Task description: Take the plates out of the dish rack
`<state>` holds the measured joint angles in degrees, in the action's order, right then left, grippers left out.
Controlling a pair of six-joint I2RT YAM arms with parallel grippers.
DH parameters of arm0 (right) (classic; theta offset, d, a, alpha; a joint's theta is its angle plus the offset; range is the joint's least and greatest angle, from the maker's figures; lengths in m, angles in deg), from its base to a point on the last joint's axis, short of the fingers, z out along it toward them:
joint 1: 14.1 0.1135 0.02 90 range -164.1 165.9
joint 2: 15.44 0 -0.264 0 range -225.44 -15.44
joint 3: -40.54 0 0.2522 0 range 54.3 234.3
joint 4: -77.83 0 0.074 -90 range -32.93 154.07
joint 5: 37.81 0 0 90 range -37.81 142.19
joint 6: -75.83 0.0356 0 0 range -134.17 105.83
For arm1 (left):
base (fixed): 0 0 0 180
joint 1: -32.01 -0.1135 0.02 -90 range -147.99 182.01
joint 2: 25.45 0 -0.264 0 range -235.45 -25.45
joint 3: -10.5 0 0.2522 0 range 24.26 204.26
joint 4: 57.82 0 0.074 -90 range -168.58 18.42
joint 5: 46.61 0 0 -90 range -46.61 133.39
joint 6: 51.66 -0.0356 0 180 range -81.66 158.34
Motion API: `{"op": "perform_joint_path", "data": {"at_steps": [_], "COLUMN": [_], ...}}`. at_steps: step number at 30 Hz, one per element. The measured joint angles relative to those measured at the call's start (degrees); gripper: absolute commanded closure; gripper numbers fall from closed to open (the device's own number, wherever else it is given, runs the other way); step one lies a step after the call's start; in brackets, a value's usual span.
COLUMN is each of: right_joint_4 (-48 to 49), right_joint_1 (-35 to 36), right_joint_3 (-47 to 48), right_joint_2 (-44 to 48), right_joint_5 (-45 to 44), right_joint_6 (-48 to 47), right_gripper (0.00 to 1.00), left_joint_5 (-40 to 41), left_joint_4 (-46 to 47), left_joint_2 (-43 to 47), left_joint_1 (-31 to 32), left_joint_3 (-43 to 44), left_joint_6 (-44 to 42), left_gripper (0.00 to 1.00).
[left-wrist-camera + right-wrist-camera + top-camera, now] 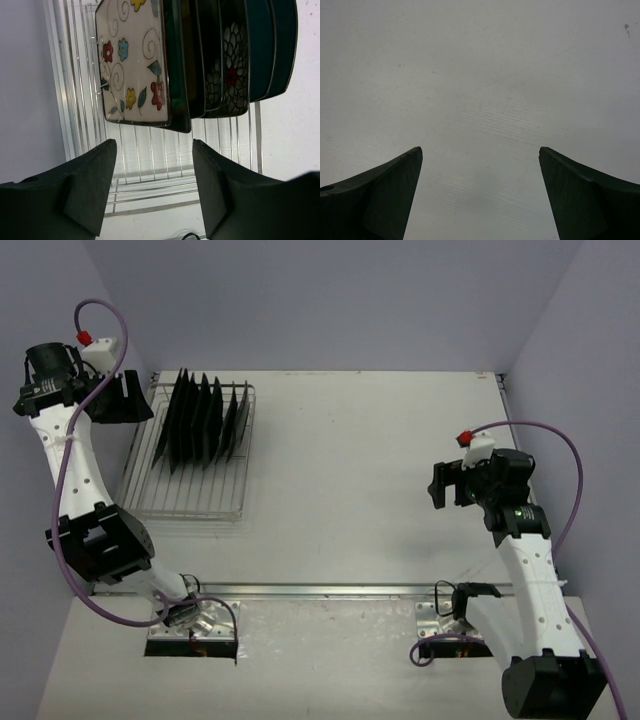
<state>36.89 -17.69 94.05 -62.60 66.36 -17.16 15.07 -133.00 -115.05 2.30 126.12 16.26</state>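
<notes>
The dish rack (190,490) is a silver wire rack at the table's back left. Several plates (205,420) stand on edge in its far half. The left wrist view shows a white plate with coloured flowers (135,65) nearest, then dark plates, one with a white flower pattern (229,65), and teal plates (272,45). My left gripper (138,400) hovers at the rack's left edge. Its jaws (154,145) are apart over bare rack bars (150,160), short of the floral plate and holding nothing. My right gripper (437,485) (480,150) hangs open over bare table at the right.
Grey walls close off the table on the left, back and right; the left wall (25,100) runs right beside the rack. A metal rail (330,590) crosses the table's near edge between the arm bases. Purple cables (90,420) loop along both arms.
</notes>
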Motion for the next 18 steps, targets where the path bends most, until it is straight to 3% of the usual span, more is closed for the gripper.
{"op": "perform_joint_path", "data": {"at_steps": [18], "right_joint_4": [-0.4], "right_joint_1": [0.0], "right_joint_3": [-1.0], "right_joint_2": [-1.7], "right_joint_5": [0.0], "right_joint_6": [0.0], "right_gripper": [0.01], "left_joint_5": [-0.3], "left_joint_4": [-1.5], "left_joint_2": [-9.1], "left_joint_1": [0.8], "left_joint_3": [5.4], "left_joint_6": [-3.7], "left_gripper": [0.46]}}
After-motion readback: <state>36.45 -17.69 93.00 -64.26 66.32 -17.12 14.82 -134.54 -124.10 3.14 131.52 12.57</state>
